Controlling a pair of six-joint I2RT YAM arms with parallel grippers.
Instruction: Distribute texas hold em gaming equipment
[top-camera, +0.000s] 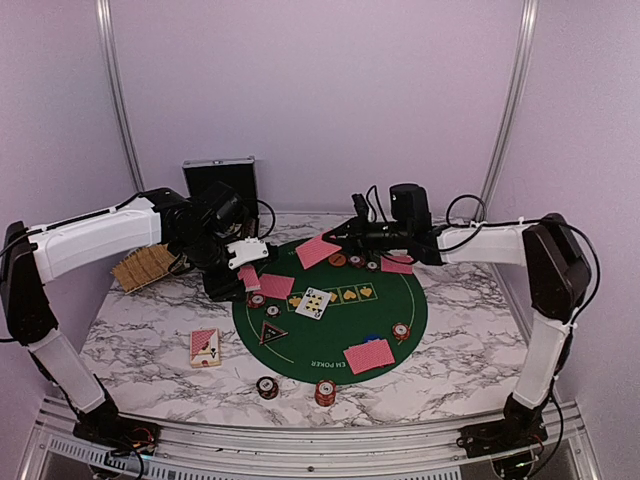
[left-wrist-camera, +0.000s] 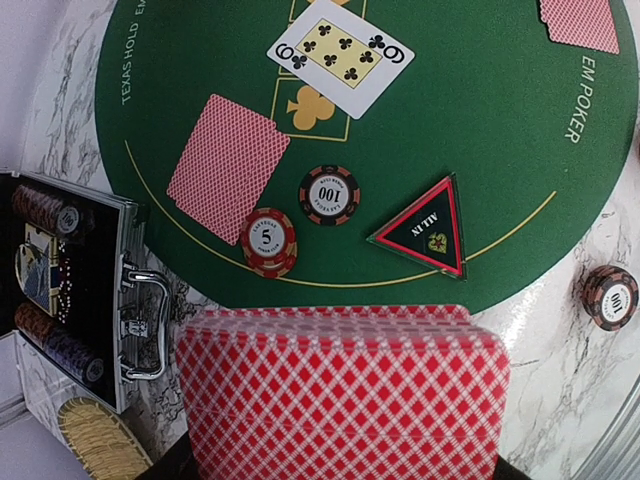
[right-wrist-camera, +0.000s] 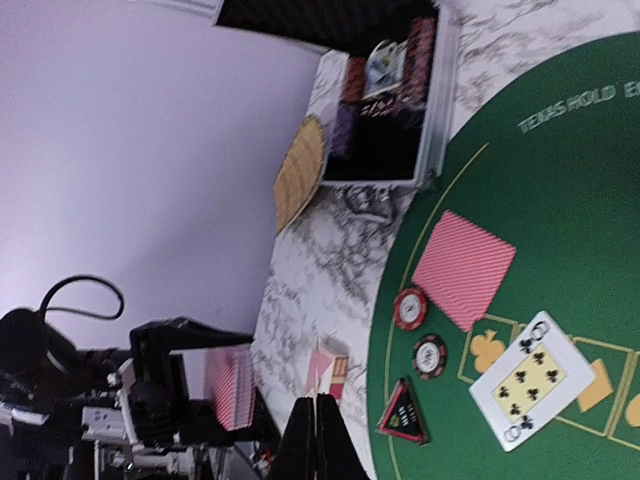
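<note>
My left gripper (top-camera: 246, 268) is shut on a deck of red-backed cards (left-wrist-camera: 340, 395), held above the mat's left edge; the deck hides its fingers. My right gripper (top-camera: 345, 236) is shut on one red-backed card (top-camera: 318, 250), held above the mat's far side; in the right wrist view its fingers (right-wrist-camera: 320, 430) are pressed together. On the mat lie a face-up six of clubs (left-wrist-camera: 341, 55), face-down cards (left-wrist-camera: 228, 168) (top-camera: 369, 355) (top-camera: 397, 265), a black triangular button (left-wrist-camera: 425, 228), a red chip (left-wrist-camera: 269, 241) and a dark chip (left-wrist-camera: 329, 194). More chips (top-camera: 356, 261) lie under the right gripper.
The round green mat (top-camera: 400, 300) sits mid-table. The open silver case (left-wrist-camera: 70, 290) with chips stands left of it, a woven tan piece (top-camera: 143, 265) beside it. A card box (top-camera: 205, 347) lies front left. Chip stacks (top-camera: 267, 387) (top-camera: 325, 392) sit near the front edge.
</note>
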